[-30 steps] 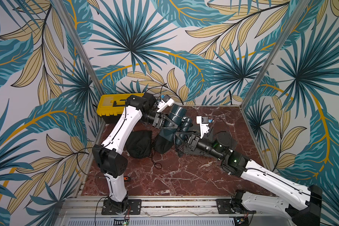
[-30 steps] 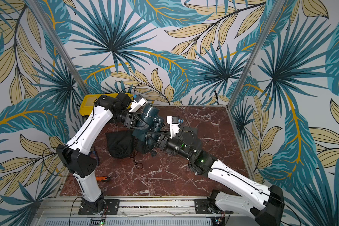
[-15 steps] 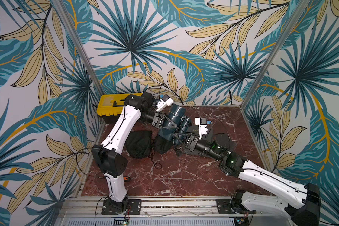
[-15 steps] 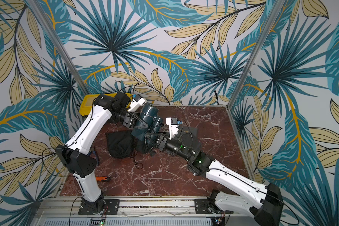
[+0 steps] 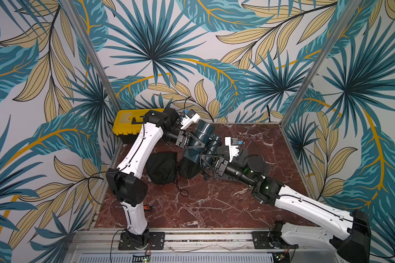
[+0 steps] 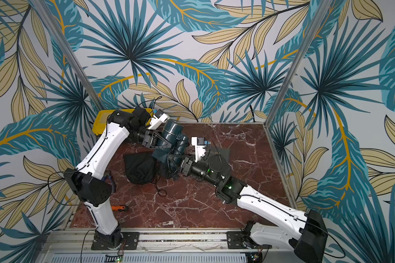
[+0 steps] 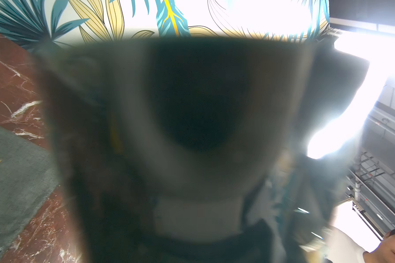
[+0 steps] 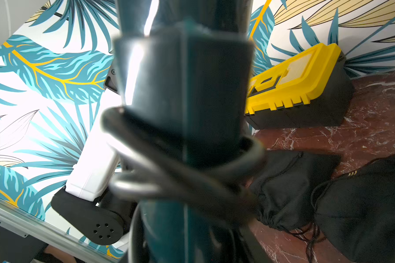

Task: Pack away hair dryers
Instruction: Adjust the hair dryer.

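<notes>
- The left claw (image 5: 195, 141) holds the blue hair dryer (image 5: 204, 131) by its fat barrel.
- The right claw (image 5: 205, 159) is around its handle (image 8: 187, 91); I cannot tell if it squeezes.

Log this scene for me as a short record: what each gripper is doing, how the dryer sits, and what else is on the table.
Left gripper: clamped across the barrel of the teal hair dryer
Dryer pose: tilted, barrel end raised
Right gripper: at the dryer's handle; grip unclear
Cord: wound around the handle
Black pouch: lying on the marble table, beside the dryer's lower end
Yellow toolbox: lid down, back corner
Orange-handled tool: near the left arm's base
</notes>
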